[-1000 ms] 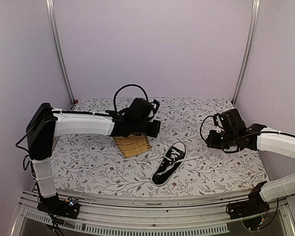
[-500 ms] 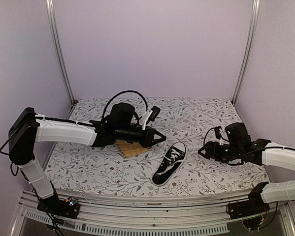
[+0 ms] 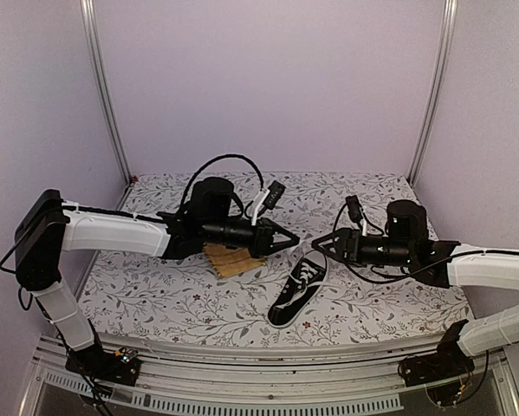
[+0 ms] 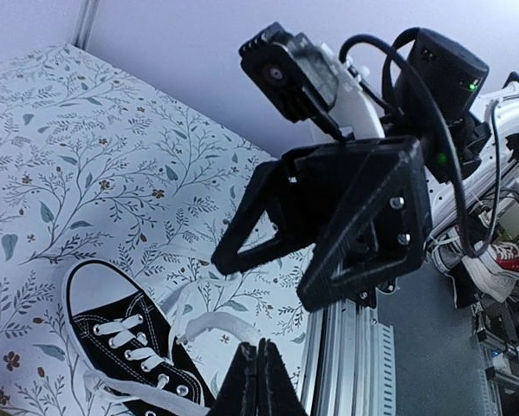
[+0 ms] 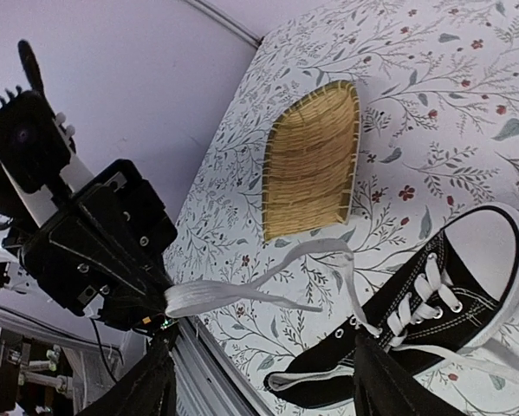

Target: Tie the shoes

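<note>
The shoe point(image 3: 296, 289), a black low-top sneaker with white laces and a white toe cap, lies on the floral table, toe toward the back. My left gripper point(image 3: 292, 242) hovers just above and behind it, shut on a doubled loop of white lace point(image 4: 209, 325) that runs up from the eyelets. In the left wrist view its fingertips point(image 4: 261, 354) pinch the loop's end. My right gripper point(image 3: 318, 245) faces the left one from the right, open, its fingers point(image 4: 272, 212) apart with nothing between them. The right wrist view shows the lace loop point(image 5: 242, 293) stretched above the shoe point(image 5: 432, 325).
A yellow woven mat point(image 3: 233, 258) lies on the table left of the shoe, under the left forearm, and shows too in the right wrist view as the mat point(image 5: 315, 160). An aluminium rail point(image 3: 268, 360) runs along the table's near edge. Purple walls enclose the table.
The left arm stretched out to the right from over the mat. The right arm swung left until its gripper faces the left one, and its jaws opened.
</note>
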You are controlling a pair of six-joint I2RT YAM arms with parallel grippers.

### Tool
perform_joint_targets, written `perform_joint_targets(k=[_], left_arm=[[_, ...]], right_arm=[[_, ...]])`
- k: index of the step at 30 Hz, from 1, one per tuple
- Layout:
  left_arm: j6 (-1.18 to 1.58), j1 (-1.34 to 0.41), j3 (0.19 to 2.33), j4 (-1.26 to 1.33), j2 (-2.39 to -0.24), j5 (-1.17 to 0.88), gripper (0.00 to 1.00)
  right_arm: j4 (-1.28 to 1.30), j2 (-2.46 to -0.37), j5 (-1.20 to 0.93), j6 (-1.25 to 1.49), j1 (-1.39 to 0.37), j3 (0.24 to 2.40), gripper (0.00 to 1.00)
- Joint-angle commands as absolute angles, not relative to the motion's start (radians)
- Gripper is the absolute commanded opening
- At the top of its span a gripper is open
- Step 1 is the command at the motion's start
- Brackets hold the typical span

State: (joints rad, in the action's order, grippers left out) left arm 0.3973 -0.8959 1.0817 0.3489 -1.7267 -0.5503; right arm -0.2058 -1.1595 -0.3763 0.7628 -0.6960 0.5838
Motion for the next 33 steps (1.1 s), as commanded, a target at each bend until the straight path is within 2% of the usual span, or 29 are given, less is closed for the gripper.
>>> perform_joint_targets(k=[1,6,12,22,23,28,29,33], left_arm=[[0.397,-0.884,1.078,0.373,-1.706,-0.564,0.00],[0.389,-0.884,1.087,0.345,-1.699,-0.564,0.00],[0.397,-0.883,1.098,0.344,-1.704,-0.575,0.00],[0.403,-0.885,1.111,0.332,-1.724,-0.574,0.00],[0.404,-0.884,1.111,0.334,-1.727,-0.577,0.00],[0.408,-0.884,1.110,0.336,-1.728,-0.563,0.00],[0.409,-0.884,1.107,0.337,-1.727,-0.560,0.00],[0.422,-0.884,1.096,0.347,-1.724,-0.541,0.00]], right_arm=[[-0.365,-1.209,-0.410,0.563,-0.746,0.586,0.62],[-0.352,-1.246,-0.320,0.398,-0.746,0.577,0.55],[-0.364,-1.360,-0.333,0.307,-0.746,0.649,0.47],[-0.463,-1.453,-0.391,0.261,-0.759,0.686,0.44],[-0.471,-1.457,-0.398,0.263,-0.758,0.686,0.41],[-0.519,-1.453,-0.451,0.291,-0.758,0.679,0.07],[-0.529,-1.449,-0.455,0.297,-0.758,0.673,0.04],[-0.543,-1.420,-0.436,0.315,-0.759,0.650,0.02]])
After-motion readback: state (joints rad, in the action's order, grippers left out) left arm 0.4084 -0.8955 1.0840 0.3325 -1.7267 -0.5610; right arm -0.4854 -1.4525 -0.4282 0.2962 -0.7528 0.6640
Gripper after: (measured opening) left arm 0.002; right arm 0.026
